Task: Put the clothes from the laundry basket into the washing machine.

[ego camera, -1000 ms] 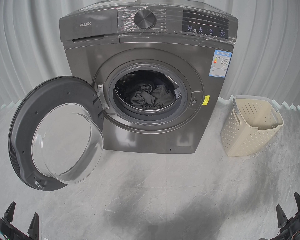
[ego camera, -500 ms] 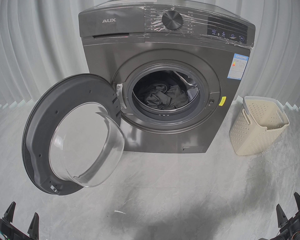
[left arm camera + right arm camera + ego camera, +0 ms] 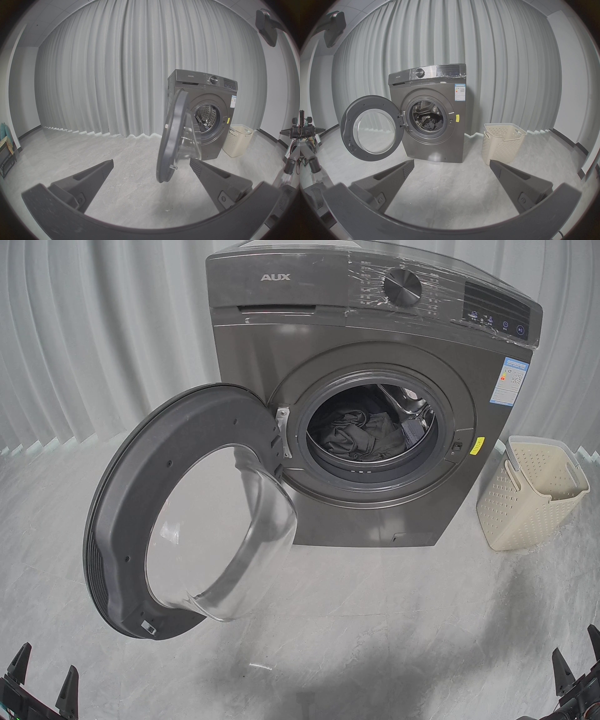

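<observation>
The grey washing machine (image 3: 375,321) stands ahead with its round door (image 3: 187,515) swung wide to the left. Dark clothes (image 3: 359,437) lie in the drum, and they show too as clothes (image 3: 428,122) in the right wrist view. A cream laundry basket (image 3: 531,493) sits on the floor right of the machine; its inside looks bare. My left gripper (image 3: 42,671) is low at the bottom left, open and holding nothing. My right gripper (image 3: 575,659) is low at the bottom right, open too. Both stay well short of the machine.
Grey tiled floor (image 3: 375,627) stretches between me and the machine. White pleated curtains (image 3: 94,334) hang behind. The open door (image 3: 172,137) juts out over the floor on the left side. The basket (image 3: 503,142) stands free beside the machine (image 3: 431,112).
The whole head view has shifted: machine, door and basket slid to the right in the picture, so the camera moved. Both grippers hold the same spots, still open.
</observation>
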Motion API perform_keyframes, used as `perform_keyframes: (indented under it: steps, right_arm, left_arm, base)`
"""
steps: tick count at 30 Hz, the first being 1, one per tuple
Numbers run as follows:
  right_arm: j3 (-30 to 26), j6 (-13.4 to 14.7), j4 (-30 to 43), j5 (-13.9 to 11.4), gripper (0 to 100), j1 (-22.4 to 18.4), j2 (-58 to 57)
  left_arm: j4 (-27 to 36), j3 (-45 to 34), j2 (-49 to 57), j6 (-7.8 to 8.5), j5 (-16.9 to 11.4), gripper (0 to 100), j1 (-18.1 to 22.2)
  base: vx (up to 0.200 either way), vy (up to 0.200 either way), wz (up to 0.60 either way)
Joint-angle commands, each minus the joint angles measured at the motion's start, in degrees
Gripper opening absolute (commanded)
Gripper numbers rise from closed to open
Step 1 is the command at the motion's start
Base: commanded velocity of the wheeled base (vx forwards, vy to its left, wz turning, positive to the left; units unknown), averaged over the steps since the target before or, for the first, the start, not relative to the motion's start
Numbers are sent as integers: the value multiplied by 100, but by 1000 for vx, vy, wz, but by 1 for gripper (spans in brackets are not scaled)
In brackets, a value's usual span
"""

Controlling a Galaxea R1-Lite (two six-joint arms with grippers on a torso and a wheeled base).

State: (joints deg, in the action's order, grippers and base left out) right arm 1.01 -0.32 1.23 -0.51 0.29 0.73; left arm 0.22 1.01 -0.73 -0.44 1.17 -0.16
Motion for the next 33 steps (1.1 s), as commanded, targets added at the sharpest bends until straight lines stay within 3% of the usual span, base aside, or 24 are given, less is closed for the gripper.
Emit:
perform_keyframes:
  steps: [1, 4, 19, 21, 22, 23, 27, 33]
  right_arm:
    - [-57, -3, 0, -2, 100, -3, -20]
    - [-57, -3, 0, -2, 100, 6, -20]
    - [-57, -3, 0, -2, 100, -3, -20]
    - [-57, -3, 0, -2, 100, -3, -20]
    - [-57, -3, 0, -2, 100, 6, -20]
    - [-57, -3, 0, -2, 100, -3, -20]
    - [-57, -3, 0, -2, 100, -3, -20]
    - [-57, -3, 0, -2, 100, -3, -20]
  left_arm:
    - [-4, -92, 73, -44, -3, 100, -11]
    - [4, -101, 73, 0, 15, 100, -2]
    - [-13, -92, 73, -88, 15, 100, -2]
    - [-119, 31, 73, -185, 76, 100, -2]
    - [-338, 699, -50, -483, 50, 100, -19]
    - [-321, 1103, -208, -615, -20, 100, -19]
    - [145, 1393, -1122, -633, -381, 100, -292]
    - [-286, 1402, -2282, -677, -521, 100, -661]
  base:
    - [0, 0, 0]
    - [-200, 0, 0]
    - [0, 0, 0]
    - [0, 0, 0]
    - [0, 0, 0]
    - [0, 0, 0]
    - [0, 0, 0]
    - [0, 0, 0]
